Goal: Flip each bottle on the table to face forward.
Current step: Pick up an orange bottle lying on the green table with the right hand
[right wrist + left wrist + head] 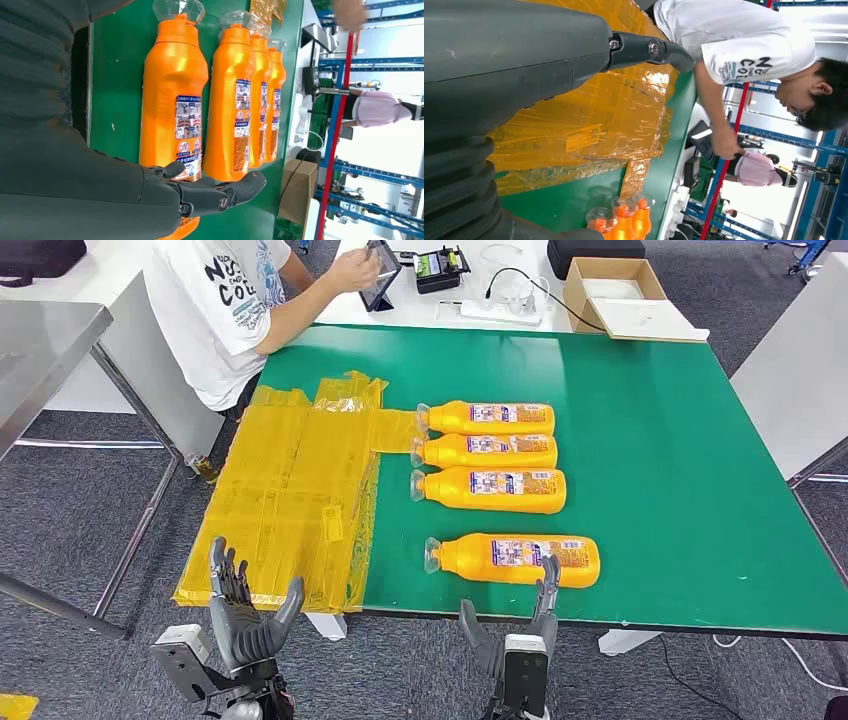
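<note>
Presently: four orange bottles (500, 477) lying label-up mid-surface, nearest bottle (515, 560) at front edge under right hand (520, 635) fingertips, ungrasped; left hand (245, 615) released, empty.

Two dark grey, many-fingered hands are seen, the left hand (243, 612) and right hand (520, 632), mounted on silver wrist blocks; grey ribbed covers and small screws are visible.

Even, bright overhead light gave soft shadows; glare shone off the yellow film (589, 130), windows blew out white behind, and each wrist view's near hand was sharp
</note>
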Action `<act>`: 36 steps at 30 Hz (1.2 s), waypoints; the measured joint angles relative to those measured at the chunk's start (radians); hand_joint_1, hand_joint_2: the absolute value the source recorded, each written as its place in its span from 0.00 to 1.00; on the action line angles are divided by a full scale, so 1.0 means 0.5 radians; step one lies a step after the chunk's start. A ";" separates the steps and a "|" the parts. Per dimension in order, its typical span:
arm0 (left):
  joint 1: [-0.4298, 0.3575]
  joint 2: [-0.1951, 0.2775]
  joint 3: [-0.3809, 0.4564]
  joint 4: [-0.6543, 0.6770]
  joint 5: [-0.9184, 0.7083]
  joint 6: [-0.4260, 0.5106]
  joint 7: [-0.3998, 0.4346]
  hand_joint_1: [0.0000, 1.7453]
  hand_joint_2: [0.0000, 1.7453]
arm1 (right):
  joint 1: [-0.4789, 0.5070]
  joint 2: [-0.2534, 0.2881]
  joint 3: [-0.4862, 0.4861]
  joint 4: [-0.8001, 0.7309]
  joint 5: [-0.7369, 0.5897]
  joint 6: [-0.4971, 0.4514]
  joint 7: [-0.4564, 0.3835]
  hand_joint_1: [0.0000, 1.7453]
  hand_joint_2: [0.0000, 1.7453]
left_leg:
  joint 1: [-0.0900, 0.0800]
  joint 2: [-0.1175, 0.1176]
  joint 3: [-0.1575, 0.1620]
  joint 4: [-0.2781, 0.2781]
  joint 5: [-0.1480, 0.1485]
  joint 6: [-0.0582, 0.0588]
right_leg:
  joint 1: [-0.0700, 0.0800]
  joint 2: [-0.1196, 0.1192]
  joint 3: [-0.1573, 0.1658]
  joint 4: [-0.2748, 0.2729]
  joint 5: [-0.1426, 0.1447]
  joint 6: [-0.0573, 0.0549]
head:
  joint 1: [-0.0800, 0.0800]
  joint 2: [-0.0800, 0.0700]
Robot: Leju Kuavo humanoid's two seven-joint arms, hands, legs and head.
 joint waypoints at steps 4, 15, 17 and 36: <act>0.000 0.000 0.000 0.000 0.000 0.001 0.000 0.00 1.00 | 0.000 0.000 0.000 0.002 0.000 0.000 0.000 0.00 1.00 | 0.000 0.000 0.000 0.000 0.000 0.000 | 0.000 0.000 0.000 0.000 0.000 0.000 | 0.000 0.000; 0.000 0.000 0.000 0.000 0.000 0.001 0.000 0.00 1.00 | 0.000 0.000 0.000 0.013 0.001 0.000 0.000 0.00 1.00 | 0.000 0.000 0.000 0.000 0.000 0.000 | 0.000 0.000 0.000 0.000 0.000 0.000 | 0.000 0.000; 0.000 0.000 0.000 0.000 0.000 0.001 0.000 0.00 1.00 | 0.000 0.000 -0.001 0.014 0.004 0.000 0.000 0.00 1.00 | 0.000 0.000 0.000 0.000 0.000 0.000 | 0.000 0.000 0.000 0.000 0.000 0.000 | 0.000 0.000; -0.132 0.000 -0.011 0.059 -0.087 -0.022 -0.011 0.00 1.00 | -0.027 -0.012 -0.105 -0.206 0.517 -0.001 0.044 0.00 1.00 | 0.000 0.000 0.001 0.000 0.001 0.000 | 0.000 0.000 0.001 0.000 0.001 0.000 | 0.000 0.000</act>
